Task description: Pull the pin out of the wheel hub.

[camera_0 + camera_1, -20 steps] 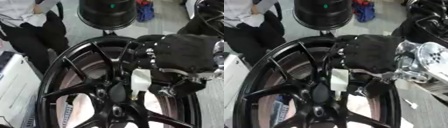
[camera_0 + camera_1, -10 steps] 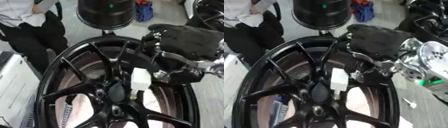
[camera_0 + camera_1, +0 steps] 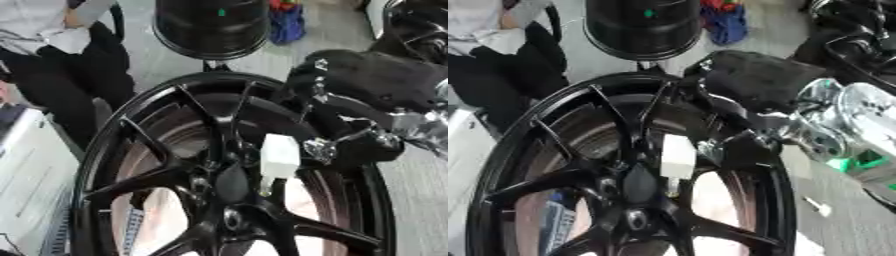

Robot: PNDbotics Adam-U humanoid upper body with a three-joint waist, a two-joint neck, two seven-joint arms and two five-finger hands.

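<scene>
— Left eye view, centre frame? Black wheel hub (image 3: 219, 182), spokes fanning from the middle, filling the lower half. White pin (image 3: 280, 156), a blocky piece, standing just right of the hub's centre, lower end seated among the spokes.

— Right side of frame? Right hand (image 3: 367, 95), gloved in black, reaching in from the upper right above the rim. Silver thumb tip close beside the pin's right edge; contact impossible to tell. Fingers loosely bent over the rim, closing on nothing visible.

— Top of frame? Black round drum (image 3: 212, 25) on a stand, behind the wheel.

— Right eye view? Same white pin (image 3: 677, 156) upright beside the hub's centre (image 3: 639, 182). Right hand (image 3: 754, 80) across the upper right rim, silver wrist joints gleaming at the right edge. Fingers relaxed, nothing gripped.

— Left hand? Out of both views.
</scene>
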